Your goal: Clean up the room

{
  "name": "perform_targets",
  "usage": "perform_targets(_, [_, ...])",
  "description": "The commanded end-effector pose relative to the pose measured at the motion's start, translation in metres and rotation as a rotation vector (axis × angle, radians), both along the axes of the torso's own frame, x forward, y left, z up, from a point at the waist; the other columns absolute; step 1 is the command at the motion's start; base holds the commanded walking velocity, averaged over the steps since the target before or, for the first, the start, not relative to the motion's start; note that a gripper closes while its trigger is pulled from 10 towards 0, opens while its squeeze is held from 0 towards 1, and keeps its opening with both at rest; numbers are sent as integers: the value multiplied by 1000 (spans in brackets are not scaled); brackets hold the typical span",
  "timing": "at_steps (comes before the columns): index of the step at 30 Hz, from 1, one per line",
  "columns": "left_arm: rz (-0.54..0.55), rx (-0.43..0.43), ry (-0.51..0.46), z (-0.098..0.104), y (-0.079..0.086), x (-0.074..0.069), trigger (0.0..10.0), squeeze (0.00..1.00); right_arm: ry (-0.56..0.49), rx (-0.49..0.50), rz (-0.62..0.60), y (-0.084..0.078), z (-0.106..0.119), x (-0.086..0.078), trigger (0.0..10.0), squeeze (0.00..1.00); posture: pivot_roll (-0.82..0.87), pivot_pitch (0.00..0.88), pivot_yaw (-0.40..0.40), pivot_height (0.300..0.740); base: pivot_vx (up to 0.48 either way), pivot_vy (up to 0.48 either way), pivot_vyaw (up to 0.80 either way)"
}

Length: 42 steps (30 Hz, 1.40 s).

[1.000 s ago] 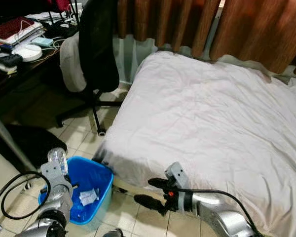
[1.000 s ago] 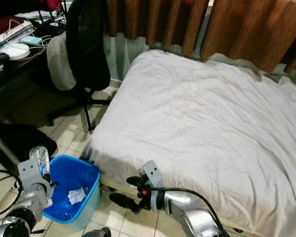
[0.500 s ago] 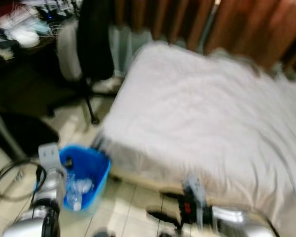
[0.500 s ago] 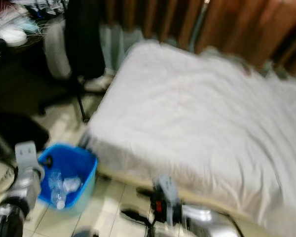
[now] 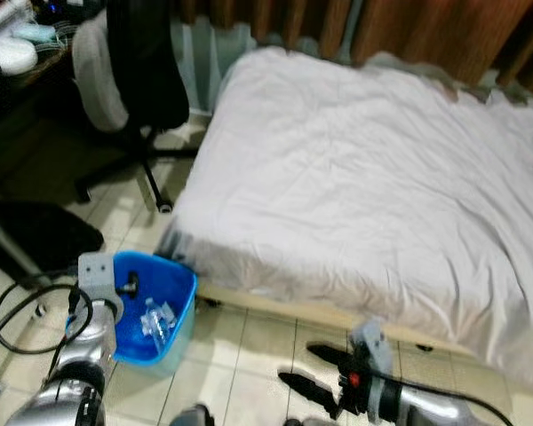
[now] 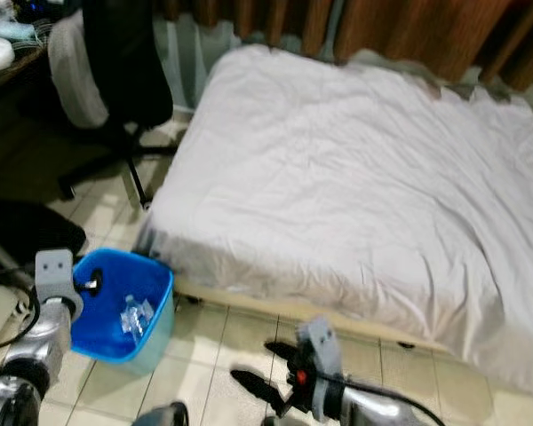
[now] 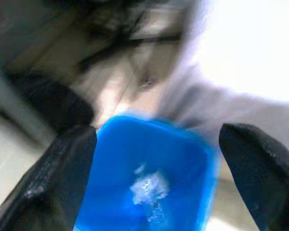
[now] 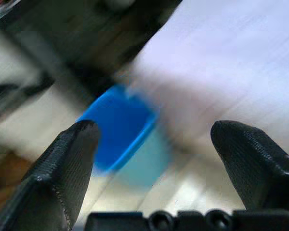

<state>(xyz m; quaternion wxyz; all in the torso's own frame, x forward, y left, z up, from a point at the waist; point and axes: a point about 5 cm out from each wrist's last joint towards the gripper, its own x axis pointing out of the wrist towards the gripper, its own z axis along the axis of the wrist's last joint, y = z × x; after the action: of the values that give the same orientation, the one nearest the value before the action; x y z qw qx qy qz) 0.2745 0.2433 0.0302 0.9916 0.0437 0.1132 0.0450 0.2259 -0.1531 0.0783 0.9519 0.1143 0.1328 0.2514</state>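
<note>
Fingers of the left gripper (image 7: 154, 178) stand wide apart with nothing between them, poised directly above the blue bin (image 5: 179, 293); that placement suits a drop into the bin, since anything let go there would fall inside its walls. A clear plastic bottle (image 5: 153, 321) lies in the bin with some crumpled clear wrapping, resting on the bottom toward the wall nearest the bed. The left wrist view looks down at a slant between the fingers onto this pale litter, though blur hides its detail.

The bin sits on the tiled floor (image 5: 249, 342), just beside the bed's near left corner, where it is within reach of either arm and clear of the walkway.

The right gripper (image 5: 324, 382) hangs low over the floor tiles in front of the bed's near edge, its fingers also spread and empty, apparently ready for whatever comes next rather than engaged with anything.

Beyond it, the bed (image 5: 364, 177) is covered by a wrinkled white sheet with nothing lying on it. A black office chair (image 5: 142, 71) with a pale garment draped over its back stands to the left of the bed, next to a cluttered desk (image 5: 9, 67). A dark bag (image 5: 35, 240) lies on the floor near the bin. Judged from this, the bottle is disposed of and other clutter remains.
</note>
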Motion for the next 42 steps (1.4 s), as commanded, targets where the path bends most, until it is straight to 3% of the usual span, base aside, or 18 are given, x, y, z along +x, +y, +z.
perform_targets(1, [-146,13,-109,20,-25,-1,10000,0,-50,-50,-207,-23,0,6,10000,0,-2,53,-43,740,0,0,0])
perform_targets(4, [-165,12,-116,22,-30,-1,10000,0,-46,-44,-228,-24,-1,7,10000,0,-2,53,-43,740,0,0,0])
perform_targets(5, [-267,-5,-165,35,-55,-3,10000,0,-61,-45,-295,-28,-3,10,10000,0,26,0,-21,740,0,0,0])
perform_targets(6, [-267,-5,-165,35,-55,-3,10000,0,-61,-45,-295,-28,-3,10,10000,0,26,0,-21,740,0,0,0])
perform_targets(8, [-350,-16,-217,44,-75,-10,10000,0,-91,-50,-362,-33,-2,11,10000,0,28,0,-12,740,0,0,0])
perform_targets(12, [-321,-35,-203,41,-71,-14,10000,0,-139,-104,-416,-35,-2,11,10000,0,9,0,-10,740,0,-180,0])
perform_targets(13, [-305,-67,-167,36,-70,-12,10000,0,-141,-172,-403,-33,-5,13,10000,0,5,0,-9,740,0,-442,-800])
perform_targets(17, [-310,-76,-149,33,-76,0,10000,0,-147,-184,-381,-28,-7,21,10000,0,-17,0,0,740,0,-442,-800])
perform_targets(18, [-313,-72,-95,29,-81,4,10000,0,-156,-194,-381,-27,-7,26,10000,0,-33,0,6,740,0,0,-800])
perform_targets(26, [-267,-119,-38,21,-76,8,10000,0,-137,-195,-444,-37,-14,29,10000,0,-60,0,20,740,0,-180,-800])
perform_targets(31, [-306,-145,-7,13,-85,1,10000,0,-97,-211,-478,-44,-23,12,10000,0,-92,0,33,740,0,-467,-800])
perform_targets(37, [-379,-105,40,3,-87,-10,10000,0,-55,-221,-507,-48,-35,-11,10000,0,-110,0,45,740,0,-309,-800])
perform_targets(42, [-359,-78,2,10,-78,-11,10000,0,-47,-214,-514,-51,-39,-12,10000,0,-84,0,27,740,0,0,-800])
